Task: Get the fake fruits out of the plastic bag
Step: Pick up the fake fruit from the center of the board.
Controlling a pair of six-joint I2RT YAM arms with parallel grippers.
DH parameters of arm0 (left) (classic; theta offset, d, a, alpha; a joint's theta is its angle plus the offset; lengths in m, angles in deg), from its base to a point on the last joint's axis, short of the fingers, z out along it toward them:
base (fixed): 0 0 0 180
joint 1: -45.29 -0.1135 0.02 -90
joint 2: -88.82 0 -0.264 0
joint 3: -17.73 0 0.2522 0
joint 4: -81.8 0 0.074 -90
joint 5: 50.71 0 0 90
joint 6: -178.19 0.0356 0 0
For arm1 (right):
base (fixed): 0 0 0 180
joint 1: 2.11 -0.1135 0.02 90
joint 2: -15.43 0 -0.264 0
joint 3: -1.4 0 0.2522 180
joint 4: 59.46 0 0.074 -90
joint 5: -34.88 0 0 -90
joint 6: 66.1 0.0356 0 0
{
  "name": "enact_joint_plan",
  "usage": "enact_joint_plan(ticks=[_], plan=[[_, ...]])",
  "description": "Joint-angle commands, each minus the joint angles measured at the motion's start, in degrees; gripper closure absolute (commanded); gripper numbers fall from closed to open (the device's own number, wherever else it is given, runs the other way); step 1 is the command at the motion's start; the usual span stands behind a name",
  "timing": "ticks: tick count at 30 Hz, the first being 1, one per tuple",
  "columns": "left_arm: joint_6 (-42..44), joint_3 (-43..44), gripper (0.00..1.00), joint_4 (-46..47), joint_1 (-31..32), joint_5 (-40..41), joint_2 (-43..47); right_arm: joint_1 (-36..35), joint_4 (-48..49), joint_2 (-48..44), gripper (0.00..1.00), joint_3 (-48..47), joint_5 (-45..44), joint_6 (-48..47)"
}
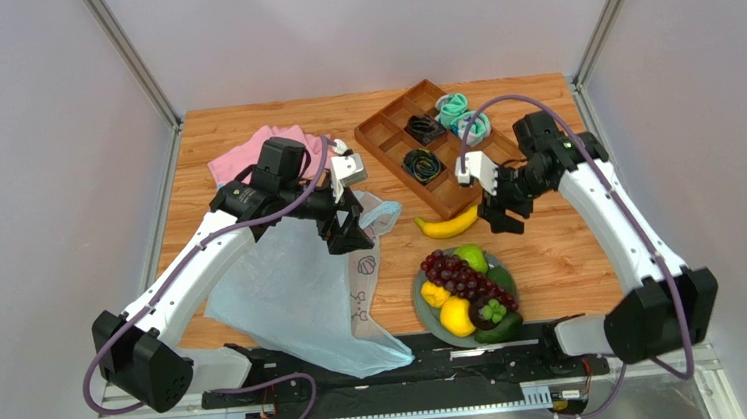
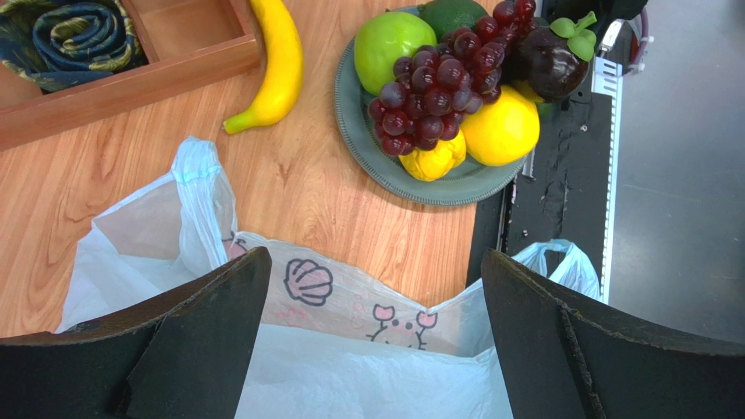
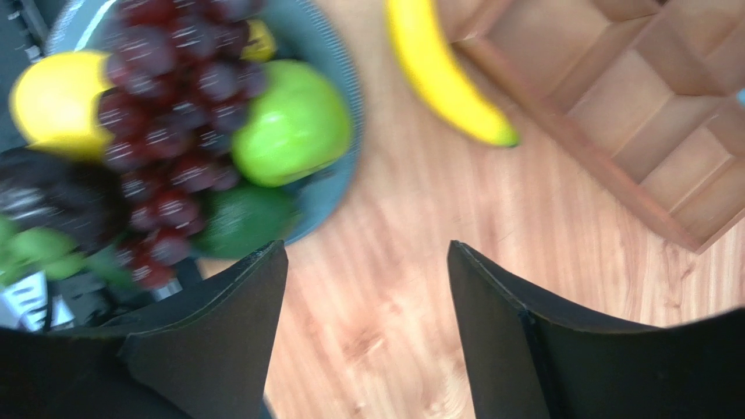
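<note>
The pale-blue plastic bag (image 1: 292,291) lies flat on the table's left half, its cartoon print (image 2: 308,281) showing near the mouth. My left gripper (image 1: 347,235) hovers open high over the bag's mouth (image 2: 350,367), nothing between its fingers. A grey plate (image 1: 419,304) holds several fake fruits: the green apple (image 1: 471,256), grapes (image 1: 457,271), a lemon (image 1: 456,316) and an avocado (image 1: 500,329). The banana (image 1: 447,226) lies on the wood beside the plate. My right gripper (image 1: 502,219) hangs open and empty over bare wood (image 3: 367,249), right of the banana (image 3: 437,70).
A wooden divided tray (image 1: 423,147) with rolled dark socks stands at the back middle, teal socks (image 1: 462,117) along its back-right side. A pink cloth (image 1: 247,155) lies behind the left arm. The black mounting rail (image 1: 414,356) runs along the near edge.
</note>
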Motion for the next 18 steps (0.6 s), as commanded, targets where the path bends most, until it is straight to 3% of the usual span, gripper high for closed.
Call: enact_joint_plan(ticks=[1, 5, 18], plan=[[-1.72, 2.34, 0.02, 2.76, -0.15, -1.11, -0.34, 1.73, 5.98, 7.87, 0.31, -4.5, 5.05, -6.94], [0.82, 3.66, 0.02, -0.74, -0.15, 0.99, -0.52, 1.55, 3.55, 14.55, 0.42, -6.87, 6.36, -19.47], [4.69, 1.82, 0.02, -6.73, -1.38, 4.69, 2.12, -0.56, 1.69, 29.07, 0.54, -9.17, 0.74, -40.08]])
